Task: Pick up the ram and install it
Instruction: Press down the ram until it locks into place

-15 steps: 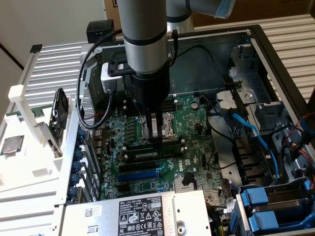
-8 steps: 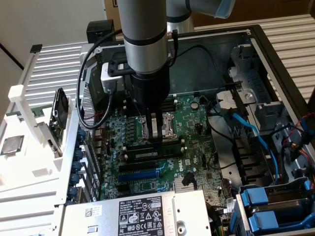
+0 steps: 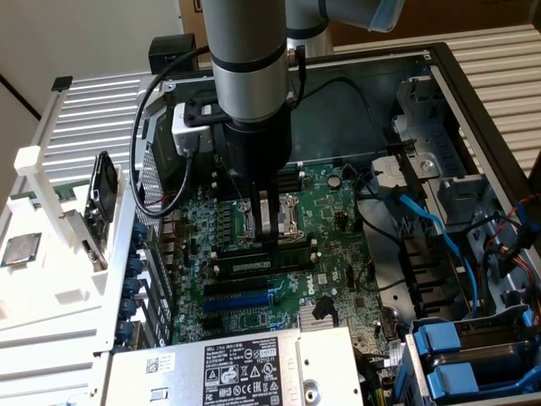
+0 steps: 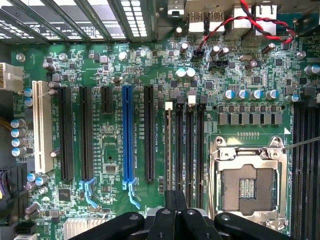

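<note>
Fingers of the black gripper [image 3: 267, 222] are clenched together, empty, just above the glossy green motherboard [image 3: 334, 211]. Directly below them the ram [image 3: 266, 261] (a long, thin dark stick) lies seated in a slot beside the metal-framed square socket [image 4: 248, 186].

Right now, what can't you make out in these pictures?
- Exterior view: whether the gripper touches the ram; the arm's own body hides the contact.
- Exterior view: the print on the ram's label is too small to read.
- Wrist view: the processor socket is partly hidden by the gripper.
</note>
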Controlling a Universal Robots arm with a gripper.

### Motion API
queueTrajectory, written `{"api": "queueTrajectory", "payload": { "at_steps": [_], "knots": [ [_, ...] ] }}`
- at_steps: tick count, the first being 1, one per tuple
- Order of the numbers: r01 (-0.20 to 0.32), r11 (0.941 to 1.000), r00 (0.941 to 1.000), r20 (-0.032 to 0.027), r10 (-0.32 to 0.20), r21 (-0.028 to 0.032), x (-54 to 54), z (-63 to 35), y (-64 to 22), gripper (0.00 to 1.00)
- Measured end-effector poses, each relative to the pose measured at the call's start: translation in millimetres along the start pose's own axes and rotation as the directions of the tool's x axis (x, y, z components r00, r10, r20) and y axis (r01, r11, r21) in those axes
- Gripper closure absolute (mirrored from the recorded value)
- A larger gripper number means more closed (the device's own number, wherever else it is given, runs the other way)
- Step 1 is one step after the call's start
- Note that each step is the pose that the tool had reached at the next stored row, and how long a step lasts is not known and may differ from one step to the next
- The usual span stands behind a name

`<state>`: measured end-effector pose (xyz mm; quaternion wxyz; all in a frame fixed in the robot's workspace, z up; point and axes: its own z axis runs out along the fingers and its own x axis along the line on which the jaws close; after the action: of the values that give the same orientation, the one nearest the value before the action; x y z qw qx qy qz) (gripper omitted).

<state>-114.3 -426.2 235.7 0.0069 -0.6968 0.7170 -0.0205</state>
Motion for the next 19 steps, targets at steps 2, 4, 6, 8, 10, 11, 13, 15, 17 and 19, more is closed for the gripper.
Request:
{"api": "queueTrajectory", "payload": {
  "at_steps": [2, 4, 6, 8, 10, 11, 13, 15, 17, 19],
  "knots": [
    [0.000, 1.0000, 1.0000, -0.0001, 0.000, -0.0001, 0.1, -6.0, -0.2, 0.89],
    [0.000, 1.0000, 1.0000, 0.0001, 0.000, -0.0001, 0.3, -14.1, -0.6, 0.89],
    [0.000, 1.0000, 1.0000, 0.0006, 0.000, 0.0000, 0.4, -22.2, -0.9, 0.89],
    [0.000, 1.0000, 1.0000, 0.0021, 0.000, -0.0001, 0.6, -25.6, -1.0, 0.89],
    [0.000, 1.0000, 1.0000, 0.0023, 0.000, 0.0000, 0.6, -25.5, -1.0, 0.89],
    [0.000, 1.0000, 1.0000, 0.0023, 0.000, 0.0000, 0.6, -25.5, -1.0, 0.89],
    [-0.004, 1.0000, 1.0000, 0.0021, 0.004, -0.0002, 0.6, -25.5, -1.0, 0.89],
    [-0.028, 0.9996, 0.9996, 0.0011, 0.028, -0.0007, 0.6, -25.4, -1.0, 0.89],
    [-0.061, 0.9982, 0.9982, -0.0001, 0.061, -0.0012, 0.6, -25.1, -1.0, 0.89],
    [-0.096, 0.9954, 0.9954, -0.0017, 0.096, -0.0018, 0.6, -24.8, -1.0, 0.89]
  ]
}}
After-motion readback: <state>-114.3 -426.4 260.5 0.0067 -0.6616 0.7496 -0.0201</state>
